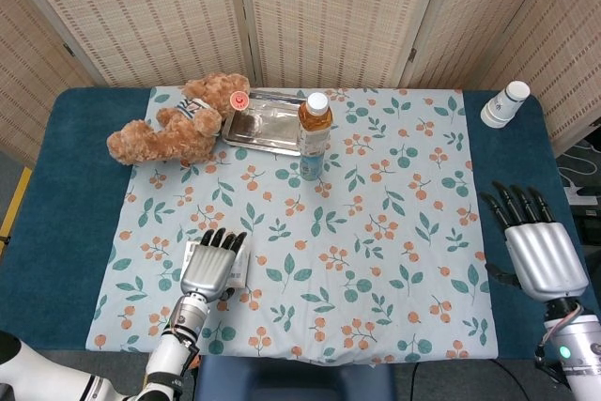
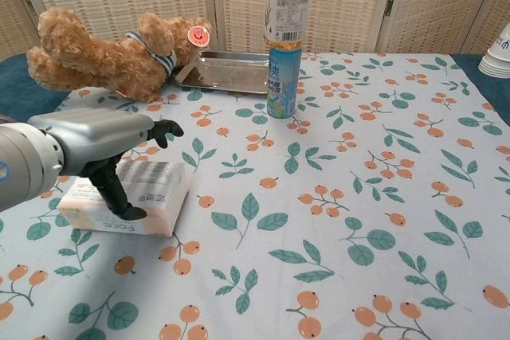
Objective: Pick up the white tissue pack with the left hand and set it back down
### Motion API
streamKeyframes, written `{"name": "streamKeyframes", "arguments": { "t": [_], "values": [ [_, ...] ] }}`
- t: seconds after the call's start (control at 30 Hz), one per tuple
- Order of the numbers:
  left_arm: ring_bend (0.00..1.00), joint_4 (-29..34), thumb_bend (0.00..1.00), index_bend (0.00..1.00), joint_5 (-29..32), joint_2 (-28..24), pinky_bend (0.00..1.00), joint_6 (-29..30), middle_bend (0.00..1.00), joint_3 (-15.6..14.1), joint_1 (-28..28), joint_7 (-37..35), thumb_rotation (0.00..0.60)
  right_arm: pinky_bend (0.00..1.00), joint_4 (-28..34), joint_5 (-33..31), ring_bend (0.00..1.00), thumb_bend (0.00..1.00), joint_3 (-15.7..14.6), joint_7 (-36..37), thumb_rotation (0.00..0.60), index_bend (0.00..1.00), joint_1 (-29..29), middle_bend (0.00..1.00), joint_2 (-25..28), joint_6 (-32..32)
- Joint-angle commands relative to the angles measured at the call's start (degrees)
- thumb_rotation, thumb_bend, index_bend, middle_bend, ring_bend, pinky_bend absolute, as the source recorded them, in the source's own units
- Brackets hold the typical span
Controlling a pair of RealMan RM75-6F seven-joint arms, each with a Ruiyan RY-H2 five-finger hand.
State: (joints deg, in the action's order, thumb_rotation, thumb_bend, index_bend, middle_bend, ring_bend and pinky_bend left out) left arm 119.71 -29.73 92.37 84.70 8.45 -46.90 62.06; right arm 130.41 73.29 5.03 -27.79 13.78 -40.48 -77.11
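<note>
tissue pack mostly under left hand

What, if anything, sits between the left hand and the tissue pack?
Nothing visible. The left hand is directly over the tissue pack, thumb down at its front side. The teddy and bottle stand well behind.
</note>
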Motion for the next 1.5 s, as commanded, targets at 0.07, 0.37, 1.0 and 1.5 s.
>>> {"name": "streamKeyframes", "arguments": {
  "t": [0.07,0.37,1.0,1.5],
  "values": [
    [0.0,-0.14,0.21,0.03,1.67,-0.1,0.06,-0.41,0.11,0.38,-0.58,0.18,0.6,0.0,0.0,-0.19,0.0,0.12,-0.05,-0.19,0.6,0.1,0.11,0.0,-0.08,0.24],
    [0.0,-2.25,0.21,0.04,2.93,1.15,0.06,-1.29,0.11,0.46,-1.65,-0.13,0.6,0.0,-0.03,-0.63,0.0,0.12,0.13,0.07,0.6,0.1,0.15,0.0,0.11,0.15],
    [0.05,-8.04,0.25,0.27,5.51,3.66,0.07,-2.45,0.31,0.04,-3.7,1.03,0.6,0.0,-0.12,-1.3,0.0,0.12,0.35,1.43,0.6,0.1,0.44,0.0,1.0,0.81],
    [0.17,-9.24,0.28,0.38,-17.19,5.85,0.09,0.82,0.44,5.86,1.3,-24.31,0.6,0.0,-0.49,-2.01,0.0,0.12,0.28,1.65,0.6,0.1,0.85,0.0,0.83,1.8]
  ]
}}
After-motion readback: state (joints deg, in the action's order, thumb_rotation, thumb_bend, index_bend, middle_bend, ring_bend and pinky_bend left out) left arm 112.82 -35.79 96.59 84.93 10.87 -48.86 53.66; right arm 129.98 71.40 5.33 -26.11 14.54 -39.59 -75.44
